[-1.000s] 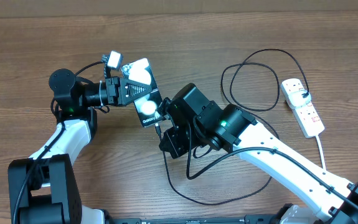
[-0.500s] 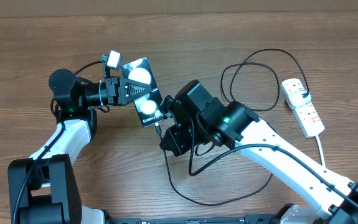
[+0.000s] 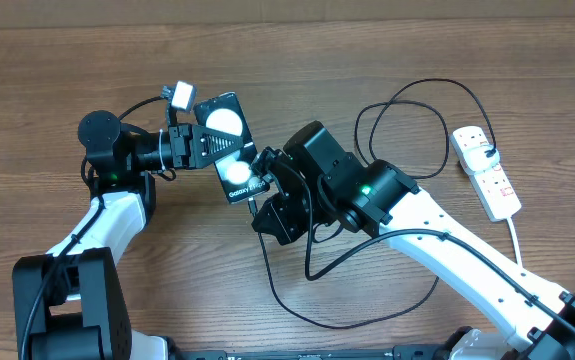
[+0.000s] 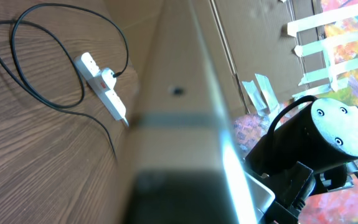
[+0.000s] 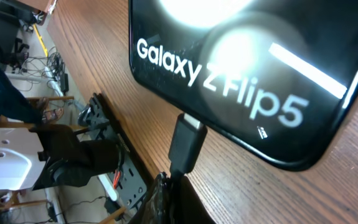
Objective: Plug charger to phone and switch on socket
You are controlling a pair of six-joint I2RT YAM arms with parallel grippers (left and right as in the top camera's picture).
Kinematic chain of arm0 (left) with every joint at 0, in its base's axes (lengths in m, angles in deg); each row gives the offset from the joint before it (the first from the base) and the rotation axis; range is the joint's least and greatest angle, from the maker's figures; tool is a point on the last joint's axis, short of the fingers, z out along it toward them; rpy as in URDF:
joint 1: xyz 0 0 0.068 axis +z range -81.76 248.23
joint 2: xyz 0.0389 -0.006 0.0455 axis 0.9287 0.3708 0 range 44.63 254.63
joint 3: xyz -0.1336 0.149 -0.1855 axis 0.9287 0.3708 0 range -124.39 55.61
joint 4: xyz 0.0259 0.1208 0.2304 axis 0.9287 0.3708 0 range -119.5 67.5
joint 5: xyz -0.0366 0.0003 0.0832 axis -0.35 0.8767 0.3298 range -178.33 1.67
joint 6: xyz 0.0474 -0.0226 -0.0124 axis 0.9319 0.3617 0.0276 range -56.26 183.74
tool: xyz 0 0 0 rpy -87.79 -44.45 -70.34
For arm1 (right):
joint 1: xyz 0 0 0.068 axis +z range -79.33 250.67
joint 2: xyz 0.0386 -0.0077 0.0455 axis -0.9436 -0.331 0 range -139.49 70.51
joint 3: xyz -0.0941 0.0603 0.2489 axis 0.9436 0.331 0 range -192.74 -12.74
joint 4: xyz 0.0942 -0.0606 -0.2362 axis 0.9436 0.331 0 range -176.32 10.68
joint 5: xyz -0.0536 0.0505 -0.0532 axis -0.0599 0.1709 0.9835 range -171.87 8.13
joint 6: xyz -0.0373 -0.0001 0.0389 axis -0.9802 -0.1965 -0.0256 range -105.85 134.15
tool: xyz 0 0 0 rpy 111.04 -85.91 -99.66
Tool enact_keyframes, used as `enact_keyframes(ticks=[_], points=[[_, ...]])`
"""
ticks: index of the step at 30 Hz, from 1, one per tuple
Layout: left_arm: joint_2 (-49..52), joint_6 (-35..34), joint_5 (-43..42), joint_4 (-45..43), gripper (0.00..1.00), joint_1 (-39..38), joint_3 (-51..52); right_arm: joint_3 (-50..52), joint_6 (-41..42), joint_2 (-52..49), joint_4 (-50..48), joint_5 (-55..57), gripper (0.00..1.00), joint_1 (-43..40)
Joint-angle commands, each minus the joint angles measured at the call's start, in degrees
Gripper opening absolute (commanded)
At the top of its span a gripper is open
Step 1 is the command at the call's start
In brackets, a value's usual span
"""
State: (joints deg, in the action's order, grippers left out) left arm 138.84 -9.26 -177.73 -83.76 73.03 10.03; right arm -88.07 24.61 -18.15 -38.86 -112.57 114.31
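Charger connector [image 5: 186, 142] pinched in right gripper [image 3: 262, 192] jaws, against edge of Galaxy Z Flip5 phone [image 5: 228, 68]; left gripper [image 3: 205, 146] jaws clamped on phone.

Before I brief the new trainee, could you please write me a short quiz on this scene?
1. True or false: the phone lies untouched, with no tool on it.
2. In the overhead view the socket lies: A) at the table's left edge, B) toward its right edge, C) under the phone.
3. In the right wrist view, what lettering on the phone sits just above the charger connector?

Key
1. False: the left tool grips it.
2. B.
3. "Galaxy Z Flip5"; the right tool holds the connector at that edge.
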Motion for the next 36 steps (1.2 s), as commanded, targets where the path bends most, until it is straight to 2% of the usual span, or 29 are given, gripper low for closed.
enact_keyframes(ticks=[1, 5, 9, 11, 15, 16, 21, 25, 29, 32, 36], points=[[-0.13, 2.32, -1.14, -0.46, 0.04, -1.7, -1.51, -2.01, -1.18, -0.07, -1.73, 2.43, 0.04, -0.37], [-0.13, 2.99, -1.11, -0.48, 0.04, -1.86, -1.51, -2.01, -1.57, -0.07, -0.46, 4.31, 0.06, -0.37], [-0.13, 4.37, -1.09, -0.46, 0.04, -1.84, -1.51, -2.08, -1.57, 0.04, 1.81, 4.31, 0.19, -0.37], [-0.13, 4.5, -1.09, -0.46, 0.04, -1.84, -1.51, -2.21, -1.57, 0.2, 2.43, 4.31, 0.22, -0.37], [-0.13, 4.63, -1.09, -0.46, 0.04, -1.84, -1.51, -3.78, -1.57, 0.96, 3.82, 4.31, 0.38, -0.37], [-0.13, 4.94, -1.03, -0.44, 0.04, -1.84, -1.51, -4.52, -1.55, 1.22, 4.55, 4.31, 0.45, -0.37], [-0.13, 5.29, 1.92, -0.44, 0.04, -1.81, -1.51, -8.79, -0.07, 2.54, 9.73, 8.94, 0.59, 0.66], [-0.13, 5.27, 2.82, -0.42, 0.04, -1.84, -1.51, -8.52, 9.05, 2.8, 10.78, 24.81, 0.59, 4.09], [-0.13, 5.03, 2.8, -0.37, 0.04, -1.84, -1.51, -6.58, 18.93, 2.73, 10.1, 40.7, 0.43, 9.25], [-0.13, 5.01, 2.75, -0.37, 0.04, -1.81, -1.51, -5.25, 21.51, 2.6, 8.74, 43.74, 0.39, 11.58], [-0.13, 4.83, 2.75, -0.15, 0.04, -1.81, -1.51, -4.57, 21.53, 2.56, 6.67, 43.74, 0.39, 13.75]])
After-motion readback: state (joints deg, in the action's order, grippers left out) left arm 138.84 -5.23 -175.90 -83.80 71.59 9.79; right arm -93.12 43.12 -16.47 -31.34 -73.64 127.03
